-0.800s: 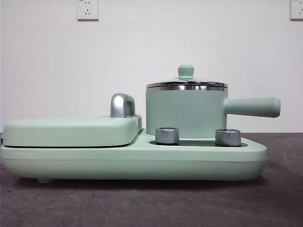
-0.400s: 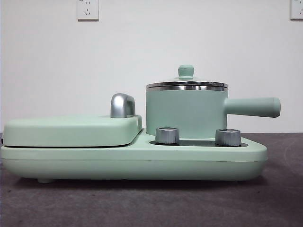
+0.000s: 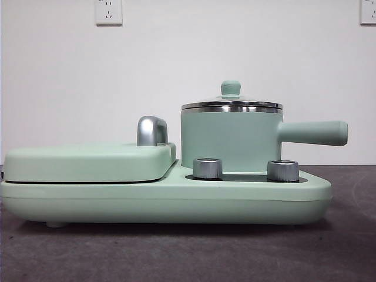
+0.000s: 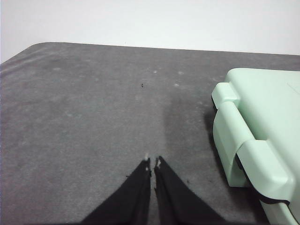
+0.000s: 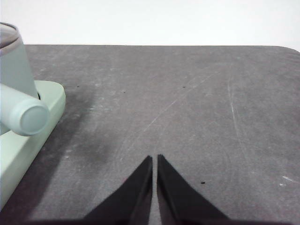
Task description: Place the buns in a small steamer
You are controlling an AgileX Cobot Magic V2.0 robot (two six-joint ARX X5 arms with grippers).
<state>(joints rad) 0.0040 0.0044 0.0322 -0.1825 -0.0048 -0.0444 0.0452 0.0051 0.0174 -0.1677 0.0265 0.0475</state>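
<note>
**A:** So where's the small steamer (image 3: 230, 139) sitting for us? We see it in the front view on the right half of the mint green cooker base (image 3: 164, 200), lid (image 3: 231, 104) on, green knob (image 3: 230, 88) on top, straight side handle (image 3: 312, 133) sticking out to the right. Two chrome dials (image 3: 207, 168) stand just in front of it.

**B:** Yep, same here. Left half of the base has the flat griddle cover (image 3: 88, 163) closed down, with its chrome handle (image 3: 152, 130) at the back next to the pot. We can't spot the buns in any view.

**A:** And our grippers?

**B:** Neither is at the steamer. The left gripper (image 4: 152, 163) hangs over bare grey table (image 4: 93, 117), jaws pressed together with nothing between them, and the pale green end of the cooker is off to one side of it.

**A:** The right gripper (image 5: 154, 158) is much the same: jaws clenched on nothing, over open table. Its wrist view catches the round end of the steamer's handle and a corner of the base, well apart from the tips.

**B:** Neither arm shows in the front view. Just a white wall with two sockets (image 3: 108, 12) up top.
</note>
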